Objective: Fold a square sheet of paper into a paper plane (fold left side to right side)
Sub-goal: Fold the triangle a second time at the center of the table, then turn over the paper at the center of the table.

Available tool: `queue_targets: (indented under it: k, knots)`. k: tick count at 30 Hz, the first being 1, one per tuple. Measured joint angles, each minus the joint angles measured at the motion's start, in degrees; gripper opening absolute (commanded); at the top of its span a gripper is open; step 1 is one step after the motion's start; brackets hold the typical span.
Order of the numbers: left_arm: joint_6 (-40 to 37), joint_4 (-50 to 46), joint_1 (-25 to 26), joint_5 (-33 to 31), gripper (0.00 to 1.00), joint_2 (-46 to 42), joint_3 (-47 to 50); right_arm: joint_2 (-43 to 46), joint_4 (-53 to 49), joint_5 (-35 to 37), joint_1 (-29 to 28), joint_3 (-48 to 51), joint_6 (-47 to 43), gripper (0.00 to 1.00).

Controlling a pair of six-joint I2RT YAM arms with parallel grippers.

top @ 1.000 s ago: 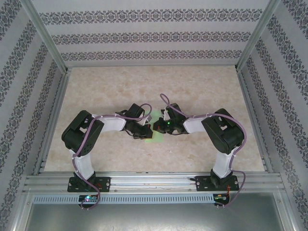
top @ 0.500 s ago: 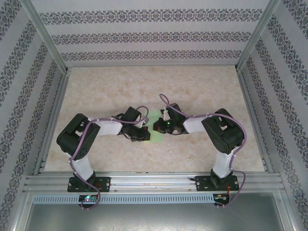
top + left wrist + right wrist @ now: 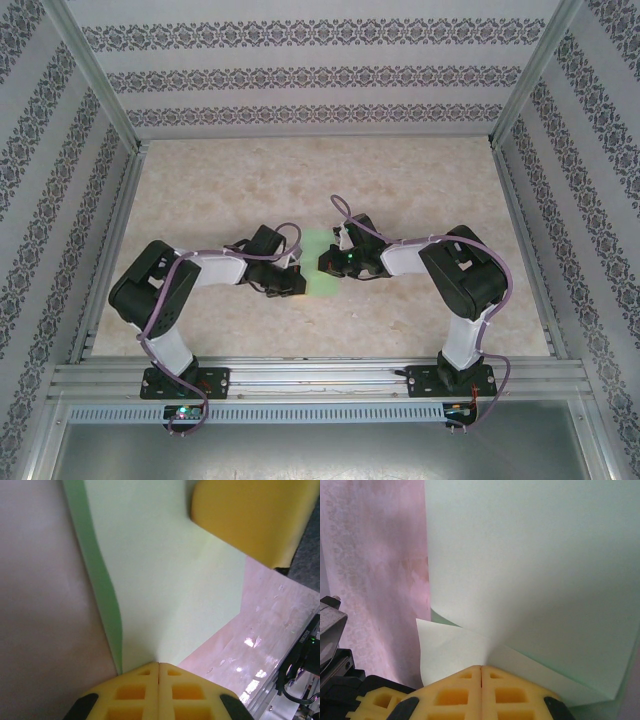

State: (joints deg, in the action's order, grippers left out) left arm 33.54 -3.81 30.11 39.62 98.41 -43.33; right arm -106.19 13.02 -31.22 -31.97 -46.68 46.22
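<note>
Nearest to us in the overhead view runs the ribbed aluminium rail [image 3: 320, 378] on which both arms are bolted. From it the white-and-black left arm [image 3: 165, 305] rises and bends inward. The white-and-black right arm [image 3: 465, 285] mirrors it, and a purple cable [image 3: 503, 290] trails along each. Their wrists reach toward each other above the marbled beige tabletop [image 3: 220, 190].

Between the two wrists we find the thin, light green sheet of paper [image 3: 318, 244], about midway between the side walls. The left gripper [image 3: 300, 285] meets it from the left at its nearer part. The right gripper [image 3: 326, 262] meets it from the right, slightly farther from the rail. The two grippers are near each other, with a narrow band of green between them.

From the left wrist we see that gripper's yellow fingers pressed flat together, with the paper's near edge running into their seam, so this claw is clamped on the sheet. The paper lifts off the tabletop there, with a darker green strip along its left side. A yellow pad [image 3: 250, 515] of the other gripper sits over the sheet's far right part.

From the right wrist we see yellow fingers likewise closed tight, pinching a folded flap of the same sheet. A crease fans out from their seam, and a broad layer of paper spreads beyond it.

Past the grippers, bare tabletop runs to the back wall [image 3: 320, 75], which is papered in pale stripes with dark ornamental bands.
</note>
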Motion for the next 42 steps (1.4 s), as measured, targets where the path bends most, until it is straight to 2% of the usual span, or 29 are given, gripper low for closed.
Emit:
queue_targets:
  k: [18, 21, 22, 26, 30, 35, 37, 42]
  knots:
    - [0.11, -0.66, -3.06, 0.15, 0.0, -4.07, 4.15, 0.63, -1.51, -0.11, 0.92, -0.11, -0.37, 0.0]
    - [-0.04, -2.29, -3.63, -0.63, 0.08, -5.66, 4.33, 1.36, -2.97, 0.63, 1.11, -0.15, -0.52, 0.0]
    - [-0.11, -2.64, -3.63, -0.76, 0.11, -6.29, 4.33, 1.6, -3.58, 1.01, 1.11, -0.26, -0.57, 0.02]
    - [-0.5, -2.97, -3.67, -0.76, 0.26, -8.92, 4.17, 3.67, -7.17, 3.08, 1.11, -0.44, -0.87, 0.2]
    - [-0.5, -2.99, -3.67, -0.5, 0.32, -9.03, 2.43, 8.9, -9.2, 6.03, 1.38, -0.17, -1.84, 0.37]
    - [-0.33, -1.25, -3.67, 1.42, 0.35, -5.33, -1.53, 18.12, -9.18, 10.34, 3.13, 3.43, -3.13, 0.56]
    - [-0.04, 0.09, -3.67, 2.36, 0.36, -3.28, -2.54, 20.52, -9.18, 11.5, 3.78, 5.22, -3.34, 0.6]
    - [0.85, 2.32, -3.67, 4.37, 0.37, 1.27, -4.37, 23.58, -9.77, 12.83, 4.52, 9.33, -4.22, 0.61]
